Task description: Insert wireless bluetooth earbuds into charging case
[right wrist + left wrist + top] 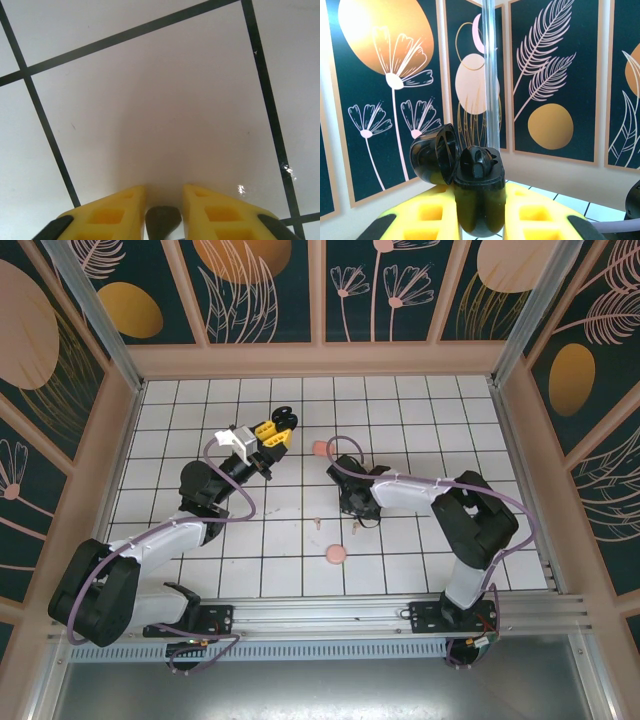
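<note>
Left gripper (pixel 272 437) is hovering above the tiled table (pixel 420 410), its yellow fingers (pixel 540 212) clamping the black charging case (pixel 480 200) upright between them. The case's lid (pixel 432 159) is hanging open, tipped toward 9 o'clock in the left wrist view, and the top of the case is showing dark inside.

Right gripper (pixel 362 517) is pointing straight down at the tiles. It is sitting at about 4 o'clock from the left one and well apart from it. In the right wrist view its fingers are standing narrowly apart and pinching a small dark thing (pixel 163 222). This is probably a black earbud, though too little of it is showing to be sure.

In the top view a tiny pale bud (pixel 318 521) is lying at 9 o'clock from the right gripper. A second pale bud (pixel 352 533) is lying just beside the gripper at 7 o'clock. One pink round case (pixel 337 556) is resting farther out at 7 o'clock, and a pink squarish case (pixel 320 448) is lying at 11 o'clock.
</note>
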Robot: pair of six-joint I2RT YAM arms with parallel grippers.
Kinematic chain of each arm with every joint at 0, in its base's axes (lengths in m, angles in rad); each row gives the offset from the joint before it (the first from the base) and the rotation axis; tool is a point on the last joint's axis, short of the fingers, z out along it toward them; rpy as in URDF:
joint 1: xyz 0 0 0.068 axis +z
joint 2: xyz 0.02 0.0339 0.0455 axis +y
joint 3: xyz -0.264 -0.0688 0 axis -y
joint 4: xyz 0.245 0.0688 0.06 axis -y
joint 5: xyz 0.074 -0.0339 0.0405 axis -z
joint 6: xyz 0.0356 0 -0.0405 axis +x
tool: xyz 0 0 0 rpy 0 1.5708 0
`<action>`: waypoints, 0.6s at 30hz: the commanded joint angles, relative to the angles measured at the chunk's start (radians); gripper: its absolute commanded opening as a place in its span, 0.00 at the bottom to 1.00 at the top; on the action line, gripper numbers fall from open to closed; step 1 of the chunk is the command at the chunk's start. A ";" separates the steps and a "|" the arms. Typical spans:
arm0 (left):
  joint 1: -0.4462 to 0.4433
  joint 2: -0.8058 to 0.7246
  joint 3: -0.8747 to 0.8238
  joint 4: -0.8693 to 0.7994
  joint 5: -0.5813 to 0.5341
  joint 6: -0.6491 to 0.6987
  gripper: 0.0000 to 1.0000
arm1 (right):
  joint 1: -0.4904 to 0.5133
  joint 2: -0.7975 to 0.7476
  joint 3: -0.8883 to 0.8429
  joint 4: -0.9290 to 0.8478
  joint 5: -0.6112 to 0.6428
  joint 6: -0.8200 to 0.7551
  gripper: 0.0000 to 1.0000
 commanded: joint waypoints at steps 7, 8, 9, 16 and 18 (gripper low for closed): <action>-0.005 -0.012 -0.015 0.008 0.008 -0.005 0.00 | 0.007 0.005 -0.035 0.058 -0.048 -0.001 0.17; -0.005 -0.013 -0.016 0.005 0.008 -0.008 0.00 | 0.005 -0.001 -0.033 0.060 -0.046 -0.004 0.17; -0.005 -0.015 -0.015 0.003 0.007 -0.011 0.00 | 0.002 -0.007 -0.030 0.061 -0.046 -0.007 0.16; -0.005 -0.049 -0.014 -0.056 0.015 0.027 0.00 | -0.013 -0.076 -0.007 0.051 -0.022 -0.032 0.16; -0.005 -0.040 -0.015 -0.040 0.020 0.022 0.00 | -0.024 -0.101 0.005 0.038 -0.014 -0.044 0.15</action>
